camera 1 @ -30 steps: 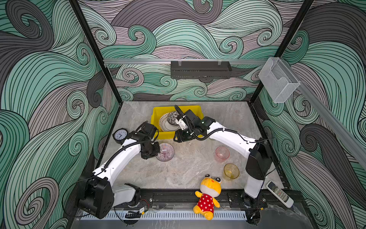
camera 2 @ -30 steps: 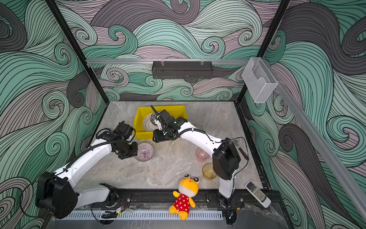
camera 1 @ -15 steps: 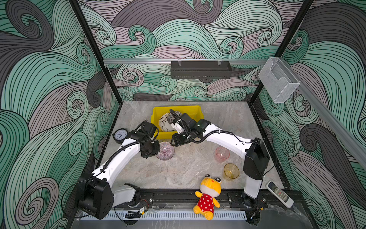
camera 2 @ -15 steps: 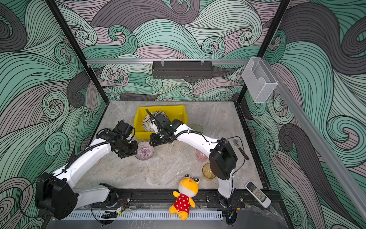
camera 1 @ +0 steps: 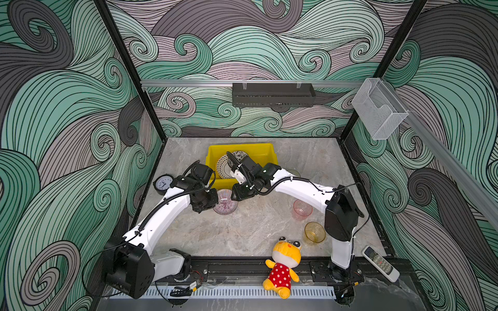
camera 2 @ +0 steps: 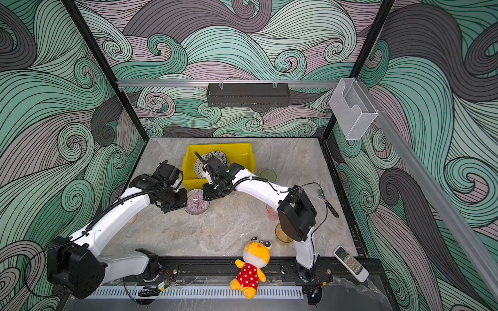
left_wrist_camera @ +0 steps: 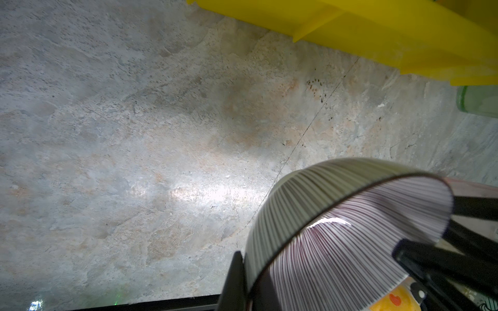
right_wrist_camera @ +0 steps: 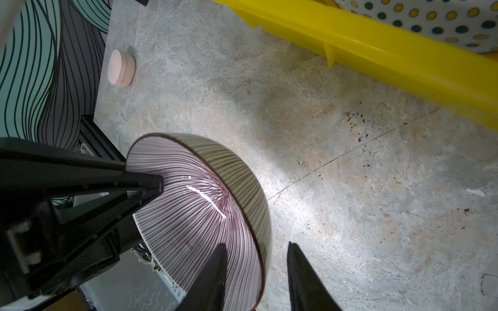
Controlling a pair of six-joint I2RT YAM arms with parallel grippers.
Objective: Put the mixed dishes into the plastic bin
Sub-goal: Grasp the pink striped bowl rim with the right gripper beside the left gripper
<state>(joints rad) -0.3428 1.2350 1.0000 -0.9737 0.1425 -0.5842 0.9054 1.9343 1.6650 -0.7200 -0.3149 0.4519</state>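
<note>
My left pincer [left_wrist_camera: 249,285] pinches the striped bowl [right_wrist_camera: 194,215] by its rim. The bowl is tilted, outside the yellow bin [right_wrist_camera: 404,62] near its wall. My right pincer [right_wrist_camera: 258,280] is spread astride the opposite rim. I should seat it deep and clamp squarely before the left lets go.

The grey marbled tabletop [camera 1: 242,234] carries the yellow bin [camera 1: 258,150] far centre, a clock [camera 1: 163,184] left, a green cup [camera 2: 268,175] beside the bin (partly hidden), and a pink cup [camera 1: 302,209] and amber cup [camera 1: 314,233] near right.
</note>
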